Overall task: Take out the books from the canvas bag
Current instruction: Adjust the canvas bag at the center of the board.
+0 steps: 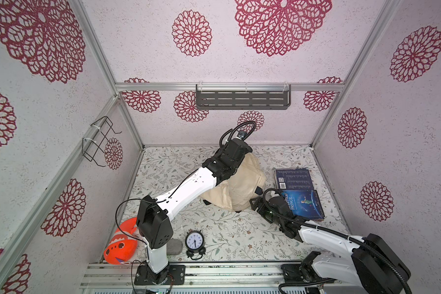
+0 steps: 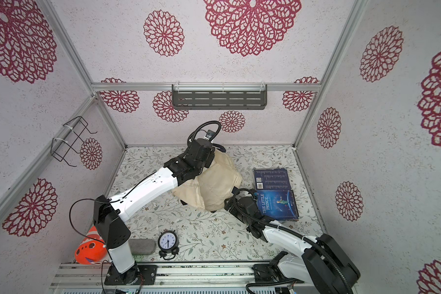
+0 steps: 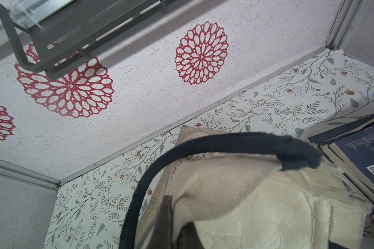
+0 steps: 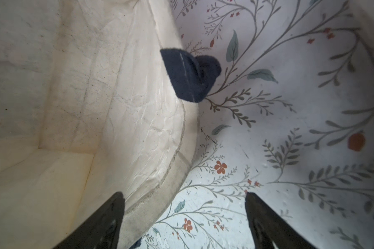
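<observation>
The cream canvas bag (image 1: 242,185) (image 2: 219,183) slumps in the middle of the floral table. My left gripper (image 3: 178,212) is shut on a fold of the canvas bag (image 3: 246,204) beside its navy strap (image 3: 203,144), holding that edge up. My right gripper (image 4: 184,194) (image 1: 255,203) is open at the bag's mouth, with one finger (image 4: 108,220) over the lining and the other over the table. The bag's inside (image 4: 73,97) shows only bare cream lining. Two books lie right of the bag: a navy one with a barcode (image 1: 293,178) (image 2: 271,178) and a blue one (image 1: 306,205) (image 2: 280,203).
A black alarm clock (image 1: 194,241), a grey pad (image 1: 175,245) and an orange fish toy (image 1: 120,244) sit near the front left by the left arm's base. A dark shelf (image 1: 242,99) hangs on the back wall and a wire rack (image 1: 99,142) on the left wall.
</observation>
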You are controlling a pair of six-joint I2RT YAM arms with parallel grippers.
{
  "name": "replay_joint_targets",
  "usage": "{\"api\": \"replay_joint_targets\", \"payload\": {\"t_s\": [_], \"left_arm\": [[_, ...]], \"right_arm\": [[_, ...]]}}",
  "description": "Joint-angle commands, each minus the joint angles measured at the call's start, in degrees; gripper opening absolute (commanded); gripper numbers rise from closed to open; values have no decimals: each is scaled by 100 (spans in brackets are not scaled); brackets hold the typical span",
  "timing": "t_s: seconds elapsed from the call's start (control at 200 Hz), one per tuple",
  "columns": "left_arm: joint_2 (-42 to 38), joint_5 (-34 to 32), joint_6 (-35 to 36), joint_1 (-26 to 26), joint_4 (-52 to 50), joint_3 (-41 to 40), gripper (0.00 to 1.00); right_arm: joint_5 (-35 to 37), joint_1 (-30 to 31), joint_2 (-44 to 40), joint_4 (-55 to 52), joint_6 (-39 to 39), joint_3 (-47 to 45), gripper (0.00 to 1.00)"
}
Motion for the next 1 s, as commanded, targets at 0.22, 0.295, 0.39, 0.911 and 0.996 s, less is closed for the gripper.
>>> {"api": "replay_joint_targets", "payload": {"t_s": [0.22, 0.295, 0.39, 0.911, 0.996], "left_arm": [[-279, -124, -420, -189, 91, 345, 0], [-316, -130, -454, -229, 60, 379, 0], [-403, -100, -543, -270, 64, 379, 0], [-922, 142, -1065, -331, 429, -477, 0], [-992, 167, -1187, -315, 518, -724, 0]], "right_arm": [[127, 41, 673, 1390, 141, -57, 86], [161, 41, 842, 1572, 107, -18, 84], [268, 41, 1045, 1914, 106, -39, 78], [570, 50, 891, 1935, -415, 194, 9], [561, 50, 734, 1823, -532, 232, 0]]}}
